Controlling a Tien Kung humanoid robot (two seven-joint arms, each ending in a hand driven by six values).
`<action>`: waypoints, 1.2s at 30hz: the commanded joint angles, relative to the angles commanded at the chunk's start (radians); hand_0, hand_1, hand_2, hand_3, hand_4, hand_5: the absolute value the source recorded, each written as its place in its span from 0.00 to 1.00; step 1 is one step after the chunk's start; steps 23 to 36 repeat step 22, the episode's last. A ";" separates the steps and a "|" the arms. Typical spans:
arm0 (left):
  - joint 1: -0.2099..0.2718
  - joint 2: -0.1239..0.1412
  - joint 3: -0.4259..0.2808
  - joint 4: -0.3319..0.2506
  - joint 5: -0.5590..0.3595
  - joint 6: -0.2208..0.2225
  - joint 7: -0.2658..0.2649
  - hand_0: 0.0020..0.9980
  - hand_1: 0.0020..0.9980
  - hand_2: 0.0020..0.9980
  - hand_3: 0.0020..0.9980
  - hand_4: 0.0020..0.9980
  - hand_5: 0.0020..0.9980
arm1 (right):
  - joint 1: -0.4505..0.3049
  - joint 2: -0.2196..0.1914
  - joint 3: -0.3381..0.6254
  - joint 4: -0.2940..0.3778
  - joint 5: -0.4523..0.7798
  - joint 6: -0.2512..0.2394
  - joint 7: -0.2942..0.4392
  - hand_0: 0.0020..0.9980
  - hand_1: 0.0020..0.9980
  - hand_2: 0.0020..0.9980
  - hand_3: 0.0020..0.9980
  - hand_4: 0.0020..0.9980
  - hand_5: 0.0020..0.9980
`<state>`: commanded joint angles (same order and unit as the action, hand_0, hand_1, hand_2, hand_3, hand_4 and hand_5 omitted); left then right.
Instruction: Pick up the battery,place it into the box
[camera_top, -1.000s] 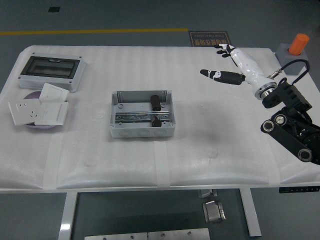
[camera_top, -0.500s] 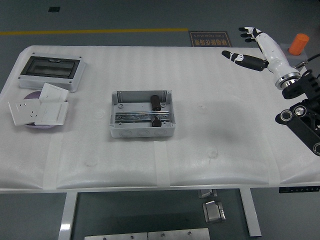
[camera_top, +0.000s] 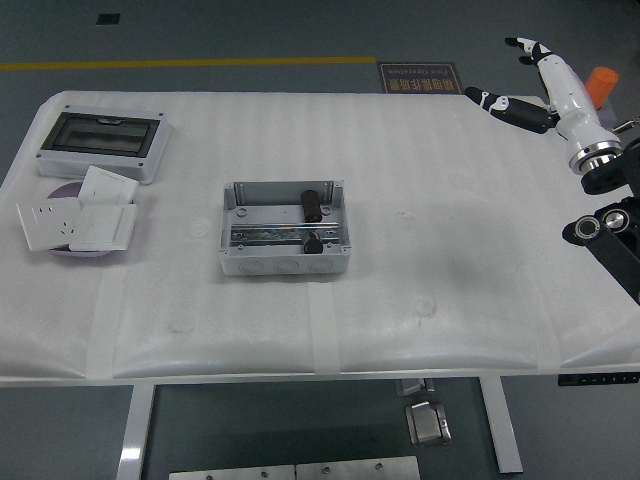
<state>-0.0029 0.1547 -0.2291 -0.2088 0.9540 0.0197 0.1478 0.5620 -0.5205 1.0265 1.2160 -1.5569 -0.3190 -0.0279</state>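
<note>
Two batteries in the box, my robot hand empty at the far right.

Small black cylindrical batteries (camera_top: 311, 204) and (camera_top: 313, 243) lie inside the open grey metal box (camera_top: 284, 265) mid-counter. I judge them rigid, smooth, fairly light, prone to roll: pinch across the barrel's middle. My white right robot hand (camera_top: 530, 85) hangs spread, holding nothing.

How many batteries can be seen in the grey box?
2. One battery lies at the back of the grey box, right of centre; the other lies near its front wall. More may be hidden.

Bare table (camera_top: 450, 260) lies open right of the box (camera_top: 285, 230).
</note>
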 joint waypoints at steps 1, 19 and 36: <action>0.000 0.000 0.000 0.000 0.000 0.000 0.001 0.61 0.63 0.46 0.62 0.58 0.48 | -0.003 -0.002 0.006 0.002 -0.001 0.002 0.000 0.91 0.82 0.80 0.82 0.84 0.57; 0.000 0.000 0.000 0.000 0.006 -0.007 0.013 0.61 0.63 0.48 0.62 0.59 0.47 | -0.067 -0.026 0.110 0.026 -0.016 0.027 -0.002 0.91 0.81 0.82 0.85 0.85 0.55; 0.000 0.000 0.000 -0.001 0.007 -0.008 0.014 0.61 0.63 0.48 0.62 0.59 0.47 | -0.071 -0.027 0.117 0.027 -0.019 0.024 -0.002 0.91 0.81 0.82 0.85 0.85 0.55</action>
